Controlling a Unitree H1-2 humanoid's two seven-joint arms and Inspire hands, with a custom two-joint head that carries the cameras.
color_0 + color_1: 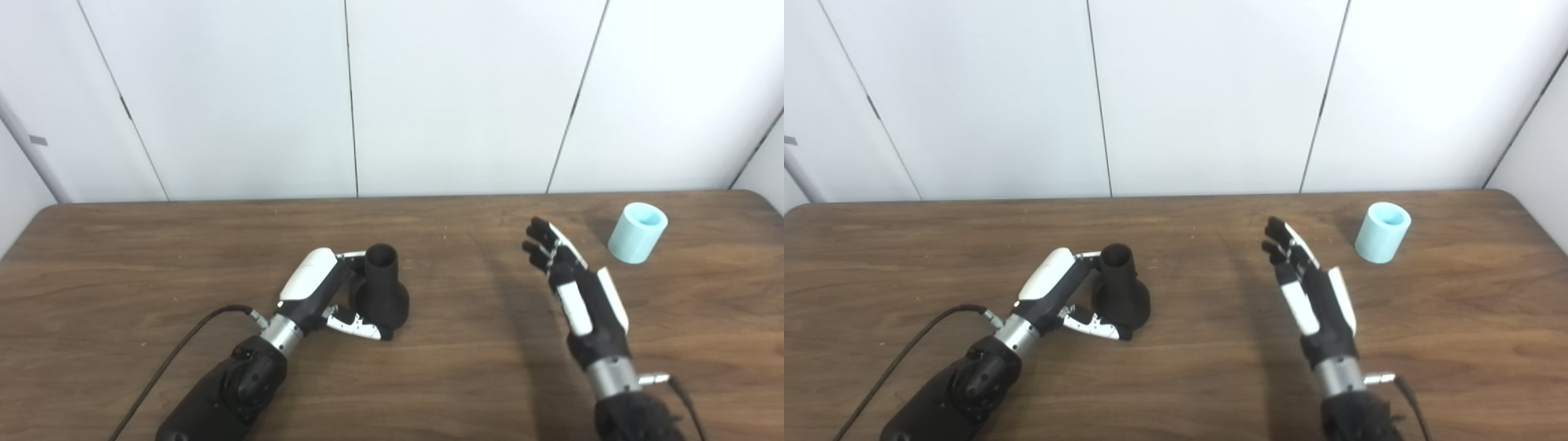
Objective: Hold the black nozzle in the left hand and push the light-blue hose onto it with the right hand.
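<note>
White wall panels [453,92] divided by thin dark seams stand behind a dark brown wooden counter [465,380] that fills the lower half of both views. At the far left a black cable [177,355] runs across the wood from the bottom edge up to the wrist of the left arm, which comes in from the lower left corner. The left hand [318,288], white on its back and black beneath, lies low against the counter, with its fingers [350,255] reaching around the far side of the black nozzle [383,291] near the neck and its thumb [361,327] curved along the flared base on the near side. The hand is cupped around the nozzle and touching it; whether the hold is tight cannot be told. The black nozzle stands upright on the counter, wide base down and narrow open mouth up, a little left of the middle. To the right, well apart from it, the right hand [1304,288] is raised above the wood with its fingers straight, close together and pointing away toward the wall, holding nothing and casting a shadow to its left. Farther right and toward the back edge, the light-blue hose [1383,231], a short hollow cylinder, sits on the counter with its open end upward and leaning slightly, near the right hand's fingertips but clear of them.
</note>
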